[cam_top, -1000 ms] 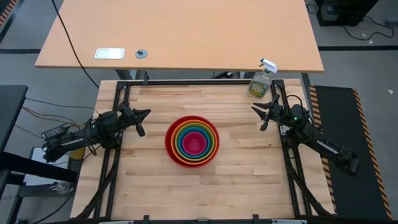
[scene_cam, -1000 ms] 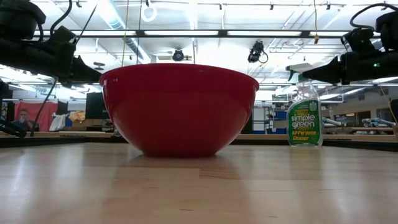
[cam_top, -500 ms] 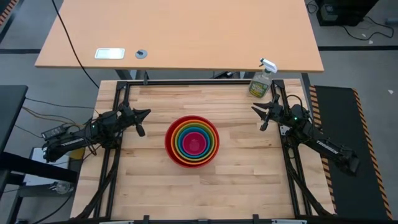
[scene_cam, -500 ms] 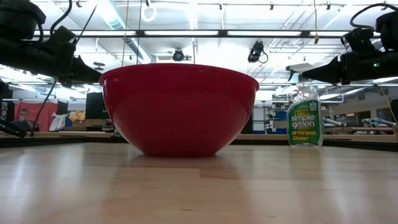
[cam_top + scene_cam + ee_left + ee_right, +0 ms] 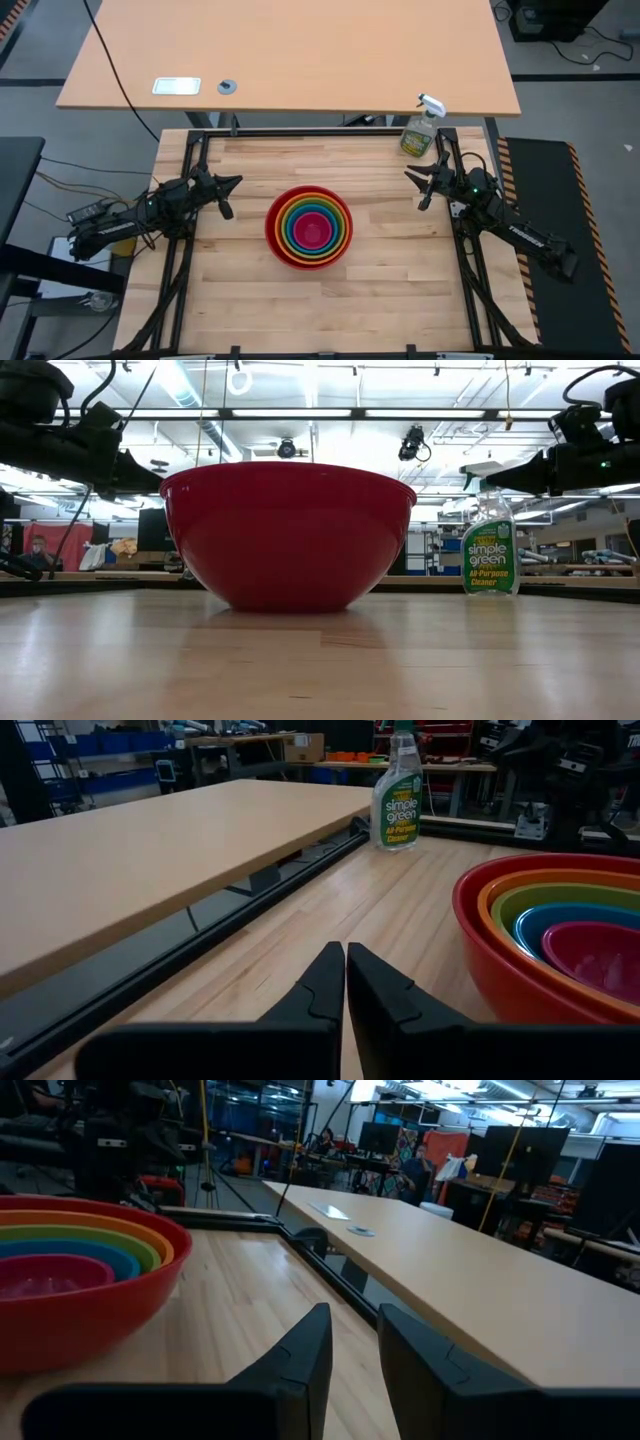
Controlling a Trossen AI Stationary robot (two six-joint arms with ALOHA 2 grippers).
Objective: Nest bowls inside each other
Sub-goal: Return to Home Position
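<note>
Five bowls stand nested on the middle of the wooden table. The red bowl (image 5: 274,226) is outermost and rests on its base. Inside it sit the orange bowl (image 5: 520,885), the green bowl (image 5: 540,902), the blue bowl (image 5: 560,920) and, innermost, the pink bowl (image 5: 312,231). The low view shows only the red bowl's wall (image 5: 288,535). My left gripper (image 5: 232,188) hovers shut at the table's left edge, pointing toward the bowls. My right gripper (image 5: 412,180) hovers at the right edge, open by a narrow gap (image 5: 354,1342), with nothing between its fingers.
A clear spray bottle (image 5: 421,130) of green cleaner stands at the table's far right corner, just beyond my right gripper. A tan desk (image 5: 290,50) lies past the far edge. Black frame rails (image 5: 190,160) run along the table's sides.
</note>
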